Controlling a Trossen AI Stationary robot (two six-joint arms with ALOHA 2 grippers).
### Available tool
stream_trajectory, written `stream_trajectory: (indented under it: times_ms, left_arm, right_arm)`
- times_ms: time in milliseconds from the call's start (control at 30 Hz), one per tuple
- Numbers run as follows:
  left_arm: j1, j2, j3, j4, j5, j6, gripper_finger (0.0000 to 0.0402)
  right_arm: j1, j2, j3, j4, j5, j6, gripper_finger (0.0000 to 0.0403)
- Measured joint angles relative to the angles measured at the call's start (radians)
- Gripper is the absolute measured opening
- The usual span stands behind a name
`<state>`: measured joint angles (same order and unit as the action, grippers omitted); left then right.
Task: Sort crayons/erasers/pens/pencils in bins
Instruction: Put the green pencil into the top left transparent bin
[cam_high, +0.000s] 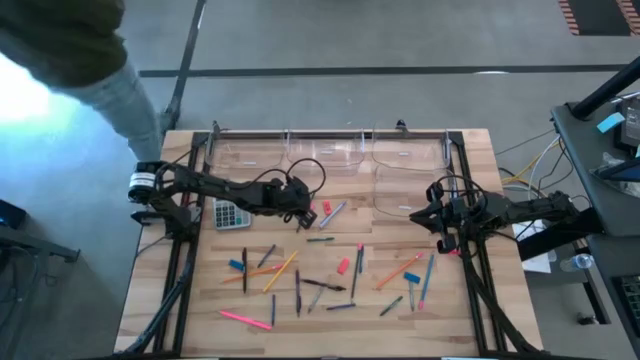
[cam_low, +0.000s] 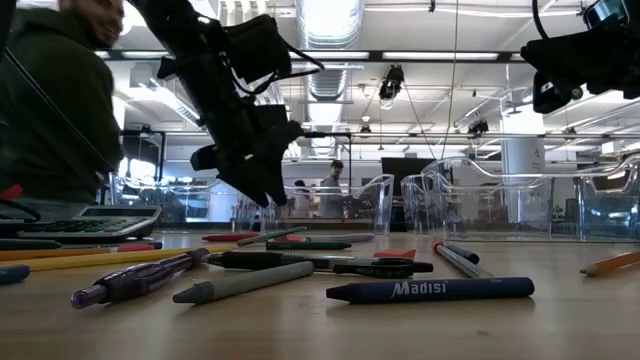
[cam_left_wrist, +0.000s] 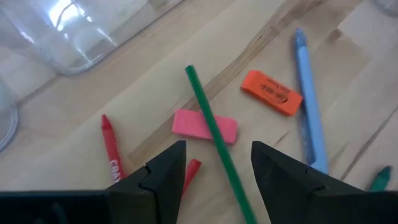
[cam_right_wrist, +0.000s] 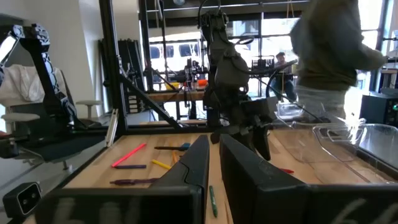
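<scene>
Four clear bins (cam_high: 318, 150), one calculator (cam_high: 231, 214), two arms, roughly four erasers (cam_high: 343, 265), and some twenty scattered sticks.

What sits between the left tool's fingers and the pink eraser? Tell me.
In the left wrist view, a green pencil crosses over the pink eraser, running between the left tool fingers.

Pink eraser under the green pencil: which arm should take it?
Left. The left pincer hangs open right above the pink eraser and the green pencil. The right pincer sits across the table, beside the right-hand bin.
</scene>
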<state>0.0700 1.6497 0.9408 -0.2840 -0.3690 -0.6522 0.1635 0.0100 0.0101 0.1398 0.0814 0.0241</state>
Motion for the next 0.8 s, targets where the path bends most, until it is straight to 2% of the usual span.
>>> stream_trajectory:
  times_ms: [267, 800]
  left_arm:
    - [0.007, 0.065, 0.020, 0.065, -0.011, 0.033, 0.0169]
    - [0.013, 0.064, 0.017, 0.022, 0.052, 0.065, 0.0169]
  right_arm:
    - [0.000, 0.000, 0.000, 0.000, 0.000, -0.016, 0.0031]
    - [0.000, 0.000, 0.000, 0.008, 0.035, -0.076, 0.0031]
